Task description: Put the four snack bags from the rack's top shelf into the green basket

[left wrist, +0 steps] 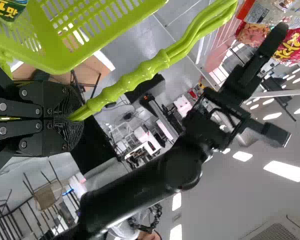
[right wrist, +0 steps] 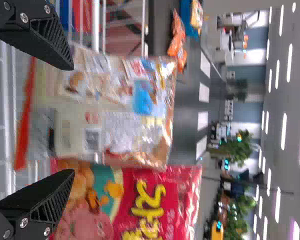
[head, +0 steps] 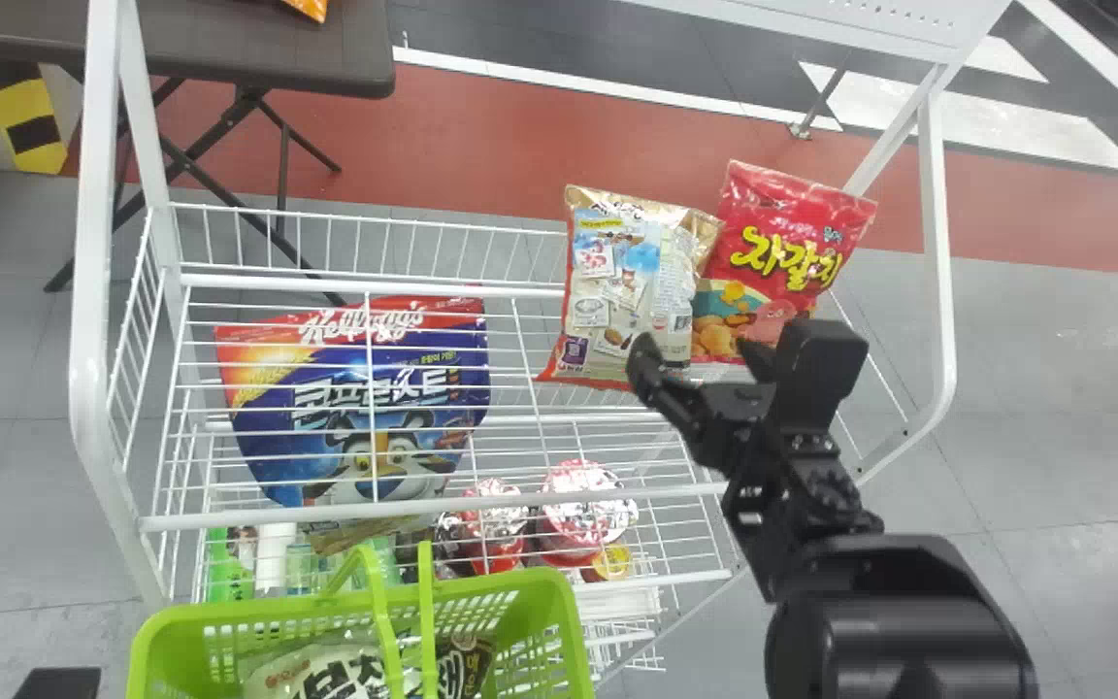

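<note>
On the top shelf of the white rack [head: 467, 284] a gold snack bag [head: 617, 282] stands at the right, overlapping a red bag [head: 792, 243]. My right gripper [head: 703, 357] is open at their lower front. In the right wrist view, its fingertips, with my right gripper [right wrist: 72, 120] open, lie on either side of the gold bag [right wrist: 115, 107]; contact cannot be told. The green basket [head: 559, 594] at the bottom holds snack bags [head: 326, 672]. In the left wrist view my left gripper [left wrist: 72, 119] is shut on the basket's handle [left wrist: 125, 85].
Below the top wires lie a large blue cereal bag [head: 375, 398], red-lidded cups [head: 583, 510] and bottles. White rack posts [head: 937, 243] rise at both sides. A dark table [head: 258, 49] stands behind at the left.
</note>
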Motion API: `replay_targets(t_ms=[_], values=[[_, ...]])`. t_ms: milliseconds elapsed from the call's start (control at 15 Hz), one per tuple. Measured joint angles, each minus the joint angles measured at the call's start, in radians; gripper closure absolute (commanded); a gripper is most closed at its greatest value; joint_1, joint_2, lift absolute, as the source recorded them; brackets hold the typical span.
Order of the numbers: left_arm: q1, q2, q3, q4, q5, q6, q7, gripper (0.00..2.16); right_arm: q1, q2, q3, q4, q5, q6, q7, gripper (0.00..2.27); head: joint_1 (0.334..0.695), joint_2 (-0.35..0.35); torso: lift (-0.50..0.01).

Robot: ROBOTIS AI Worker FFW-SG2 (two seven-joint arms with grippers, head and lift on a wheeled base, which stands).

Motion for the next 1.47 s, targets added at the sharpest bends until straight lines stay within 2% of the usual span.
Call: replay_targets(t_ms=[133, 200, 333, 400, 467, 533, 667, 1067, 1467], values=[[-0.001, 0.001, 0.0, -0.001, 0.0, 0.0, 0.001, 1.76, -0.082, -0.001, -0.014, 0.082, 0.035, 0.003, 0.004, 0.09, 0.695, -0.35, 0.0], [-0.002, 0.001, 0.0, -0.001, 0.0, 0.001, 0.002, 1.76, -0.111, -0.001, -0.018, 0.111, 0.042, 0.008, 0.014, 0.19, 0.695, -0.35, 0.0], [-0.004, 0.001, 0.0, -0.001, 0.0, 0.003, 0.003, 1.76, -0.158, -0.001, -0.021, 0.158, 0.036, 0.042, 0.061, 0.95, 0.695, -0.35, 0.0], [-0.005, 0.002, 0.0, -0.001, 0.0, 0.003, 0.003, 1.76, -0.167, -0.001, -0.02, 0.168, 0.033, 0.063, 0.089, 1.68, 0.695, -0.35, 0.0], [-0.006, 0.003, 0.0, -0.001, 0.0, 0.003, 0.003, 1.76, -0.171, -0.001, -0.019, 0.171, 0.032, 0.082, 0.114, 1.95, 0.695, -0.35, 0.0], [-0.007, 0.005, 0.0, -0.001, 0.0, 0.003, 0.004, 1.76, -0.173, 0.0, -0.018, 0.173, 0.03, 0.096, 0.134, 2.08, 0.695, -0.35, 0.0], [-0.009, 0.006, 0.0, 0.0, 0.0, 0.003, 0.006, 1.76, -0.176, 0.0, -0.015, 0.177, 0.027, 0.102, 0.173, 2.23, 0.695, -0.35, 0.0], [-0.008, 0.005, -0.001, 0.001, 0.0, 0.006, 0.004, 1.76, -0.158, 0.0, -0.025, 0.187, -0.005, -0.024, 0.229, 2.23, 0.695, -0.35, 0.0], [-0.004, 0.004, -0.004, -0.003, 0.0, 0.005, 0.003, 1.76, 0.08, 0.003, -0.095, -0.097, -0.164, -0.041, 0.296, 2.23, 0.695, -0.35, 0.0]])
